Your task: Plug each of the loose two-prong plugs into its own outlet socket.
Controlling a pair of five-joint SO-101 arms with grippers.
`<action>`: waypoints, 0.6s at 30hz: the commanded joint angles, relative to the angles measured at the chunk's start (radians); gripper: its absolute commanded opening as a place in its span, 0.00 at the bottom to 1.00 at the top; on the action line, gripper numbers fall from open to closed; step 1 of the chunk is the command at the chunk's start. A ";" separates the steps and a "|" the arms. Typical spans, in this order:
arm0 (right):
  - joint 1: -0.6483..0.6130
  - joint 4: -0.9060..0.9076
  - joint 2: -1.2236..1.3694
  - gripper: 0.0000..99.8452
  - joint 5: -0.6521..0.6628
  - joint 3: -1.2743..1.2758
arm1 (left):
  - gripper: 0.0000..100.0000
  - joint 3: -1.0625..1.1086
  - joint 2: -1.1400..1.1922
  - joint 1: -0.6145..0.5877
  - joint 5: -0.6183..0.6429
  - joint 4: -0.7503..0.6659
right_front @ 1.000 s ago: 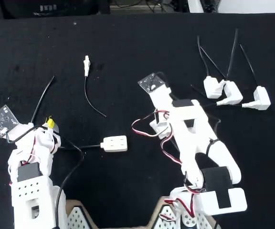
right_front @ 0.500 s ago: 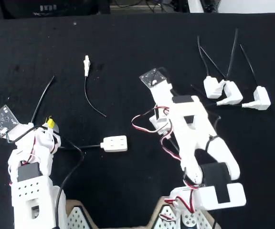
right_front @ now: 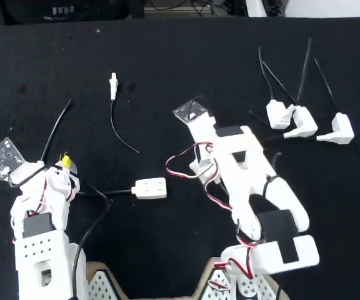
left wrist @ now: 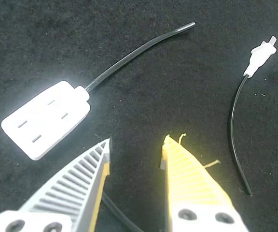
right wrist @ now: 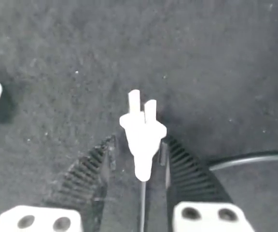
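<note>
**Right Claw Around Plug, Left Claw Open**

Right wrist view: the right gripper is partly open around a white two-prong plug, prongs pointing outward. Left wrist view: the left gripper gapes wide and empty, near the outlet block. High view: a cluster of three plugs lies at the table's far right.

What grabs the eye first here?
The small white two-prong plug lying between the right arm's jaws, prongs pointing outward. Next, the flat white plastic outlet block on the black table between the arms, and three white angled plugs clustered at the far right.
</note>
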 commanded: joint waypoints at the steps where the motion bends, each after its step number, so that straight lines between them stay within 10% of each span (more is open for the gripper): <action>1: -0.014 0.015 -0.081 0.14 -0.002 0.016 | 0.18 -0.050 0.002 0.010 -0.002 -0.009; 18: -0.025 -0.114 -0.147 0.04 -0.066 0.111 | 0.18 -0.050 0.002 0.007 -0.002 -0.009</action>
